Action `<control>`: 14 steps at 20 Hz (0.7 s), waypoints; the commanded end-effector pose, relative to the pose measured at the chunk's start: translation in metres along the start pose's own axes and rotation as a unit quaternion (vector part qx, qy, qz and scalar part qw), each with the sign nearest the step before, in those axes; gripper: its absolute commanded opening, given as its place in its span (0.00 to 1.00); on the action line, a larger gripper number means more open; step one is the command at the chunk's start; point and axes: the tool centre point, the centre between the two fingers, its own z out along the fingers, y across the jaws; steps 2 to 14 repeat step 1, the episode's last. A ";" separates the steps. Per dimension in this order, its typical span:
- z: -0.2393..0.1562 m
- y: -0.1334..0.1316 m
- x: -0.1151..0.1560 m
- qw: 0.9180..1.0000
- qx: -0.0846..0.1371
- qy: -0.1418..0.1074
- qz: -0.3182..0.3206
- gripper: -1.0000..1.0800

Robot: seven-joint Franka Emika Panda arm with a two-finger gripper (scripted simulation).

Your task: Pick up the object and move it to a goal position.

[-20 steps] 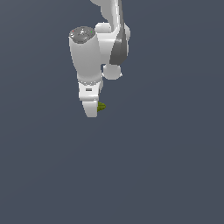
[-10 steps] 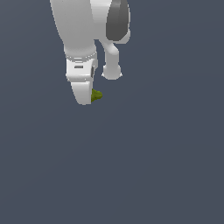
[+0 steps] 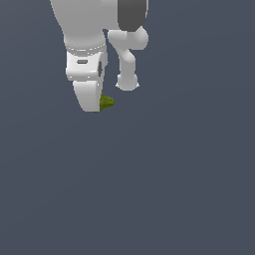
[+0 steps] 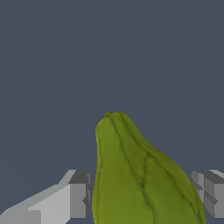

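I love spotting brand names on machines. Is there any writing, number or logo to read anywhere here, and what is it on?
None: no word, number or logo can be read in either view.
The white gripper shows only plain panels and a small dark slot, no letters.
The green lumpy object between its fingers bears only ridges and creases.
The grey background is bare.

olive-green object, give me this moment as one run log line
phase: carry | gripper: shut on olive-green object | object: between fingers, tip protruding | goal: not visible
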 end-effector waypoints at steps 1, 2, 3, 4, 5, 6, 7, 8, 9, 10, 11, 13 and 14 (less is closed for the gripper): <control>-0.003 0.001 0.000 1.000 -0.001 0.000 0.000 0.00; -0.003 0.001 0.000 1.000 -0.001 0.000 0.000 0.00; -0.003 0.001 0.000 1.000 -0.001 0.000 0.000 0.00; -0.003 0.001 0.000 1.000 -0.001 0.000 0.000 0.00; -0.003 0.001 0.000 1.000 -0.001 0.000 0.000 0.00; -0.003 0.001 0.000 1.000 -0.001 0.000 0.000 0.00; -0.003 0.001 0.000 1.000 -0.001 0.000 0.000 0.00; -0.003 0.001 0.000 1.000 -0.001 0.000 0.000 0.00; -0.003 0.001 0.000 1.000 -0.001 0.000 0.000 0.00; -0.003 0.001 0.000 1.000 -0.001 0.000 0.000 0.00; -0.003 0.001 0.000 1.000 -0.001 0.000 0.000 0.00; -0.003 0.001 0.000 1.000 -0.001 0.000 0.000 0.00; -0.003 0.001 0.000 1.000 -0.001 0.000 0.000 0.00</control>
